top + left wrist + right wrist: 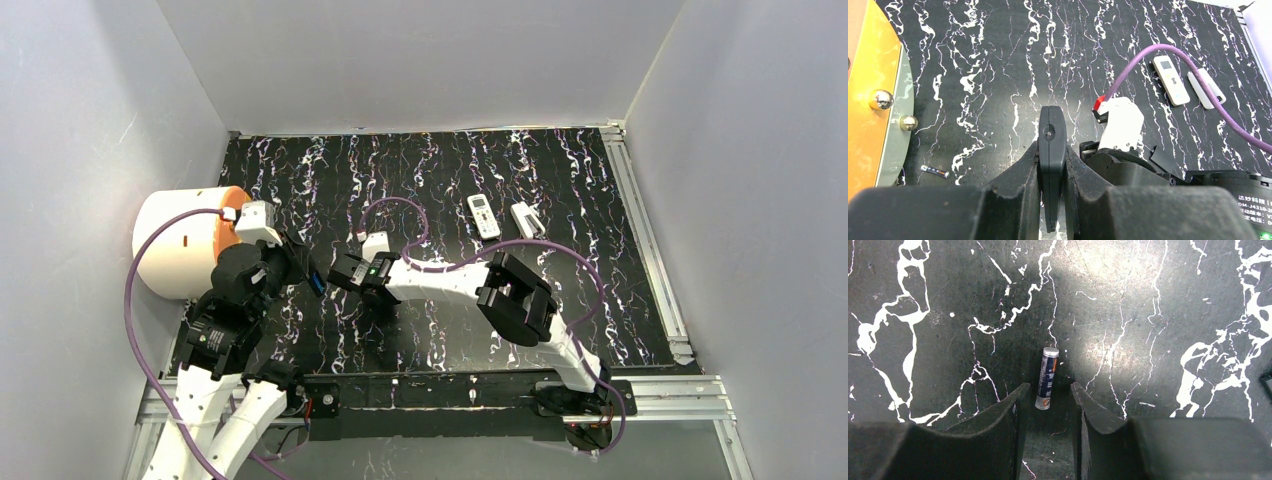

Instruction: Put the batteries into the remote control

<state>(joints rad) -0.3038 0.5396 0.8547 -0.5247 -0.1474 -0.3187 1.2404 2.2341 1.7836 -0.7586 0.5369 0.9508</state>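
**Left gripper** [1052, 150]: a thin black remote control [1050, 127] is pinched edge-on. **Right gripper** [1048, 392]: the fingers are spread either side of the near end of a blue battery [1047, 375], which is laid on the marbled table [1148, 315]. A dark battery [934, 172] is seen at left.

Back wall [420, 60]: plain, pale grey.
Left wall [70, 120]: same pale grey.
Right wall [760, 150]: same pale grey.
Table [420, 170]: black with thin white squiggly lines.
Rail [645, 230]: silver metal, along the table's right edge.
Light [1108, 260]: a bright patch on the table.
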